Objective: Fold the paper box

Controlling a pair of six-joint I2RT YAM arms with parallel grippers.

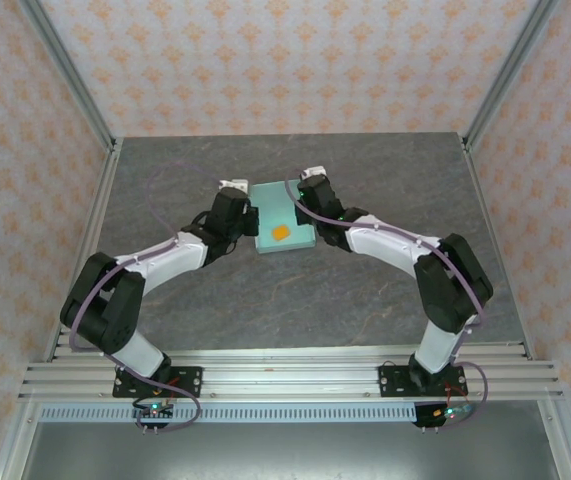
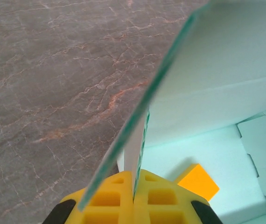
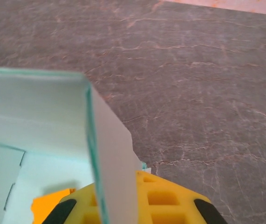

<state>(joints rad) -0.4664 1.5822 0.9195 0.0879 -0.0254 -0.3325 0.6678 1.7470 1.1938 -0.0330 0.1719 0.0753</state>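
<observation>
The pale mint-blue card paper box lies between both arms, with the left fingers clamped shut on its raised 9 o'clock wall and the right fingers likewise on its 3 o'clock wall.

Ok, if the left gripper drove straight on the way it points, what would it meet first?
The paper box: the left gripper is shut on its side wall, and that card runs on ahead of it. Past it lies the grey table, though depth is unclear.

Your top camera looks down from high at six o'clock, facing twelve. Both wrist cameras sit very close, angled down; all three views share the paper box.
</observation>
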